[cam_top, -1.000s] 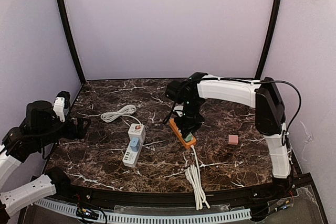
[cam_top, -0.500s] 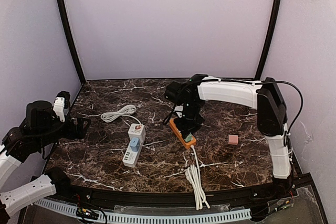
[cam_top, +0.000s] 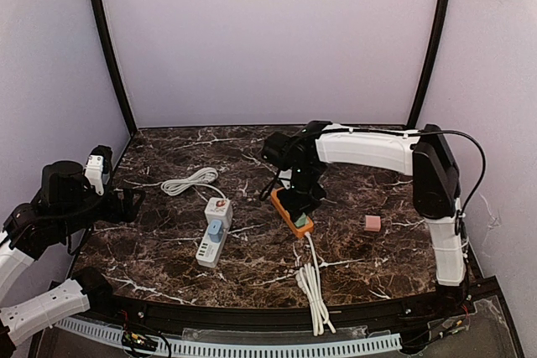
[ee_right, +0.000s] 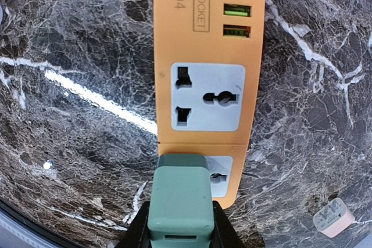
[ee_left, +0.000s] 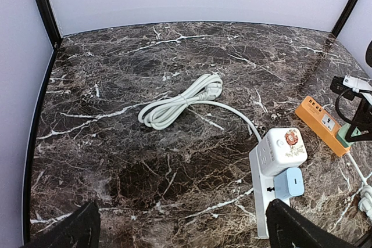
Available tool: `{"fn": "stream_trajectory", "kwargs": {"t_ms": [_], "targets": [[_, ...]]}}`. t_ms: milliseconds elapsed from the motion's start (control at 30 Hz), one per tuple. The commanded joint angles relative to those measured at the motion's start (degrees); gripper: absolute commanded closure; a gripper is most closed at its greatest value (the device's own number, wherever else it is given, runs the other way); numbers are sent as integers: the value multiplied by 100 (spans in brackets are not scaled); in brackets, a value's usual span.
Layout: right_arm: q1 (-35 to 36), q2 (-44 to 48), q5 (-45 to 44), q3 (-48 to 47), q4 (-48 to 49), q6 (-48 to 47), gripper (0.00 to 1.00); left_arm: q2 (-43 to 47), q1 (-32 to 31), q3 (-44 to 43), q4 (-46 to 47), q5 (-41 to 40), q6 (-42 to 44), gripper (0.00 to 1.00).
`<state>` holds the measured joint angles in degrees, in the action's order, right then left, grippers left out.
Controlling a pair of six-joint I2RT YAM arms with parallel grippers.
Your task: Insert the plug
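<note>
On the table (cam_top: 168,249), a coiled cable (cam_top: 189,180) is placed far left, with the left strip (cam_top: 206,253) nearer and to its right. A cube adapter (cam_top: 218,207) and a charger (cam_top: 215,228) are seated on that strip, adapter behind charger. The right strip (cam_top: 298,222) is laid at centre, with a plug (ee_right: 180,201) positioned over its cord-end socket (ee_right: 224,176), a cord bundle (cam_top: 312,287) nearer, and a block (cam_top: 372,222) set apart to the right.

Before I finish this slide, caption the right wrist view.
Right tool holds green plug at the end socket of orange power strip.
</note>
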<state>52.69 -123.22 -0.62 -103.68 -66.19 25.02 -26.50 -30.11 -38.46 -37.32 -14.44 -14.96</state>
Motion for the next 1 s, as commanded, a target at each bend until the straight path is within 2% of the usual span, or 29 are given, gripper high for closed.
{"fn": "stream_trajectory", "kwargs": {"t_ms": [0, 167, 667, 833, 967], "targets": [[192, -908, 258, 353, -69, -243, 100, 35, 31, 97, 67, -49, 28, 0], [198, -823, 215, 204, -245, -363, 99, 86, 31, 96, 58, -73, 35, 1], [172, -86, -125, -553, -644, -103, 42, 250, 31, 85, 11, -241, 19, 0], [139, 330, -102, -792, -622, -50, 30, 272, 36, 82, 6, -308, 11, 0], [81, 840, -83, -531, -383, 67, 21, 277, 32, 76, 5, -387, 2, 0]]}}
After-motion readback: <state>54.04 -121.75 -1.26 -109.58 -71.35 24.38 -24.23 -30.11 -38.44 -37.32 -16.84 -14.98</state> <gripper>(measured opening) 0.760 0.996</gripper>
